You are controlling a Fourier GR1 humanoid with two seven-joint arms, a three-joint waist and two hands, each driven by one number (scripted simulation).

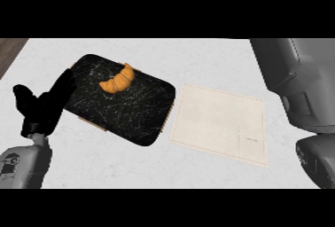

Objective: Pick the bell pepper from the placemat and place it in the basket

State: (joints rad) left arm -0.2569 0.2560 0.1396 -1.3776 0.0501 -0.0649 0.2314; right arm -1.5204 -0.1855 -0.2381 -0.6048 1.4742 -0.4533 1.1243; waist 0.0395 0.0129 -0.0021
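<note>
Closest to my camera is a big grey bulk filling the right edge, the right arm (294,88), running from the top of the counter down to the lower corner. From my seat I see only its grey casing; the right hand shows nowhere on my feed, so I cannot tell whether it is released or grasping anything.

At the lower left the left forearm (23,166) comes in, and above it the left hand (42,106) stands with its fingers straight and relaxed, pointing up the view, holding nothing. Its longest fingertips overlap the left edge of the basket (131,115).

That basket is a dark, rounded rectangle with pale scratchy markings, lying at a slant on the white counter (196,53), with a thin tan edge showing along its lower left side. A golden croissant (119,80) lies inside it, towards its upper end.

Just beside the basket's right edge lies the beige placemat (222,124), flat and slightly skewed, its far side close to the grey arm.

As for the bell pepper, I cannot tell where it is: it shows neither on the placemat nor in the basket, nor beside the left hand, on this feed.

A strip of dark wood (9,48) shows at the upper left corner, beyond the counter.
</note>
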